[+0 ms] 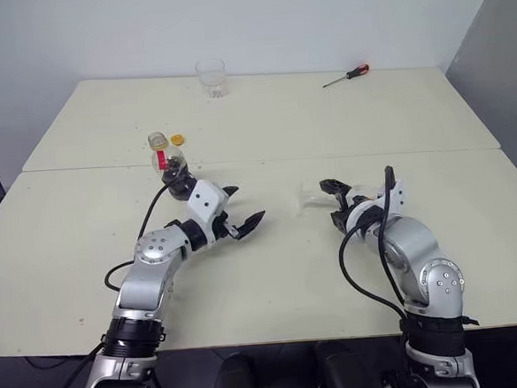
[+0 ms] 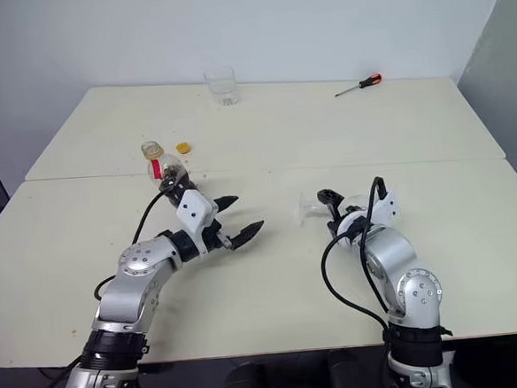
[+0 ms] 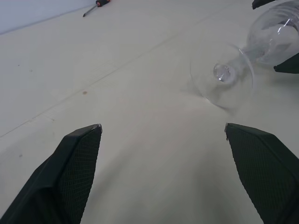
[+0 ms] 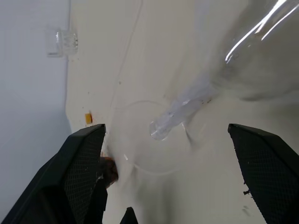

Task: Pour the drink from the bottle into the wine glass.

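Pale counter [image 1: 263, 131], seen from the robot's head. The wine glass [image 3: 243, 60] lies on its side near the centre-right, foot toward the robot's left, bowl between the spread fingers of the right gripper [image 1: 337, 203]; can't tell if the fingers touch it. In the right wrist view the stem and foot run away from the camera between the two fingers, bowl close up.

The left gripper [image 1: 239, 209] sits low over the counter at centre-left, fingers spread wide, holding nothing, pointing toward the glass foot, w/ a gap between them.

The bottle [image 1: 169, 158] is just behind the left gripper, upright, cap off, dark drink [image 1: 175, 174] in about its lower half. The yellow cap [image 1: 177, 138] lies beside it on the counter.

Far edge: a clear tumbler [image 1: 211, 77] upright, and a red-handled screwdriver [image 1: 346, 76] toward the right.
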Controlling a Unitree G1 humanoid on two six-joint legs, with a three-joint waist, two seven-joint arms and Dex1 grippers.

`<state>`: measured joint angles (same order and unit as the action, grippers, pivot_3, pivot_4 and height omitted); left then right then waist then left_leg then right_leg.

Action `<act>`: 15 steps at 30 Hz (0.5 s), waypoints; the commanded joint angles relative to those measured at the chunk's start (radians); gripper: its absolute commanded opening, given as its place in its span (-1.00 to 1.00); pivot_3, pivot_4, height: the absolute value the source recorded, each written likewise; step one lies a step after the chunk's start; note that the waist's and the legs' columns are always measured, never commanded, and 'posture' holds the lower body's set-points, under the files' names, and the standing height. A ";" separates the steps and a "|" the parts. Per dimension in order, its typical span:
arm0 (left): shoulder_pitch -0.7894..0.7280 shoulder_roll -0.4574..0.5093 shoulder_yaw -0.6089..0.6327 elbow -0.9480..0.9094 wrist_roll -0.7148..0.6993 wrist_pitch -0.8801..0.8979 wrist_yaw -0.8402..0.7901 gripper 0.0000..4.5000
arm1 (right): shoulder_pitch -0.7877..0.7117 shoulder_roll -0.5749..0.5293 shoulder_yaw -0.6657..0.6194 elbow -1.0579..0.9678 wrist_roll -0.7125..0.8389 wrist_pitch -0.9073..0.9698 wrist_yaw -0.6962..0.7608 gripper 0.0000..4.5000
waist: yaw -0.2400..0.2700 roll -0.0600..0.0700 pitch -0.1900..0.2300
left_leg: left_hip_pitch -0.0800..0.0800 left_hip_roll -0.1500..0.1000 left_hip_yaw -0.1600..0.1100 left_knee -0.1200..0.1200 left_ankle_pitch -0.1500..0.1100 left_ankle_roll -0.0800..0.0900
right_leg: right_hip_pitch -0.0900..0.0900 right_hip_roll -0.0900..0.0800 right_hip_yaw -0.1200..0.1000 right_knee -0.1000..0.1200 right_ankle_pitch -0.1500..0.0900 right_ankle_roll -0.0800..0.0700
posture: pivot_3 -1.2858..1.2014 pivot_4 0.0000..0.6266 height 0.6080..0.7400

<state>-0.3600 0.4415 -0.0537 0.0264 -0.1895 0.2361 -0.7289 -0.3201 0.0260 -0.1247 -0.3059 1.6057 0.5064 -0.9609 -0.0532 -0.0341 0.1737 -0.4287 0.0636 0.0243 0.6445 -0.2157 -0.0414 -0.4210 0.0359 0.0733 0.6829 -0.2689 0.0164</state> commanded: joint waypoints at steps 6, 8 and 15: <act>0.011 0.013 0.011 -0.033 0.001 -0.018 0.002 0.99 | -0.042 0.067 -0.002 0.026 -0.104 -0.053 0.032 1.00 | 0.000 0.000 0.000 | 0.000 0.000 -0.001 0.000 0.000 0.000 | 0.000 -0.001 0.000 0.000 0.000 0.000 | 0.03 -0.52 1.00; 0.018 0.015 0.013 -0.042 -0.001 -0.015 0.003 0.99 | -0.056 0.087 0.003 0.040 -0.124 -0.052 0.041 1.00 | -0.001 0.000 0.000 | 0.000 0.000 -0.001 0.000 0.000 0.000 | 0.000 -0.001 0.000 0.000 0.000 0.000 | 0.03 -0.52 1.00; 0.035 0.016 0.015 -0.069 -0.003 0.001 0.012 0.99 | -0.094 0.137 -0.018 0.121 -0.218 -0.060 0.073 1.00 | -0.001 0.000 0.000 | 0.000 0.000 -0.001 0.000 0.000 0.000 | 0.000 -0.002 -0.001 0.000 0.000 -0.001 | 0.03 -0.52 1.00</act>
<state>-0.3245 0.4467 -0.0529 0.0008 -0.1896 0.2391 -0.7218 -0.3985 0.1566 -0.1340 -0.1713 1.4052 0.4592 -0.9056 -0.0543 -0.0340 0.1736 -0.4292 0.0638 0.0231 0.6447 -0.2157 -0.0414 -0.4211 0.0341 0.0728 0.6832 -0.2680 0.0148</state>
